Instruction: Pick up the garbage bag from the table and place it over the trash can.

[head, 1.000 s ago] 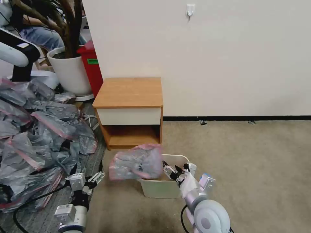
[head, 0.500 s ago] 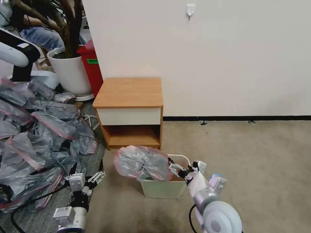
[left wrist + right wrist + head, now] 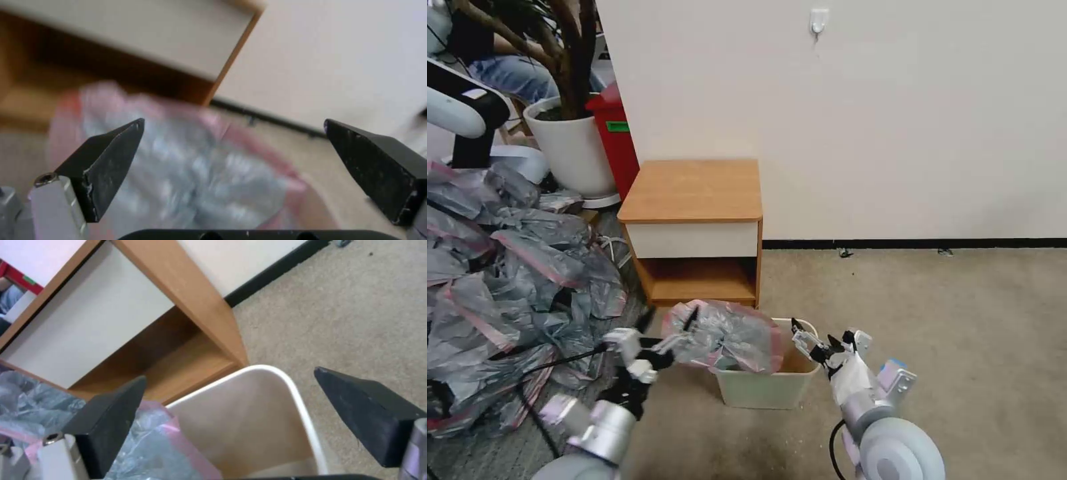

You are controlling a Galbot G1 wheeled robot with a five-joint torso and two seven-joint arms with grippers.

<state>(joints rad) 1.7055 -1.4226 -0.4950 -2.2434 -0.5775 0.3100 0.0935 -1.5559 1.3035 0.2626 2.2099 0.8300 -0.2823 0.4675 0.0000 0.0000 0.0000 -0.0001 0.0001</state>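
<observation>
Even, soft indoor light fills the head view, w/ the wall (image 3: pixel 894 120) bright and flat, no glare, and only a dim shadow inside the table (image 3: pixel 694 193) shelf. The left wrist view is heavily smeared by motion blur: the garbage bag (image 3: pixel 186 173) reads as a pale grey-pink haze, bkgd soft, while the dark fingertips (image 3: pixel 111 153) of the left gripper (image 3: pixel 233 171) stay fairly crisp. Right wrist view is sharper, w/ the trash can (image 3: pixel 285 386) rim clear, carpet (image 3: pixel 356 313) grain visible, mild softness toward the edges.
</observation>
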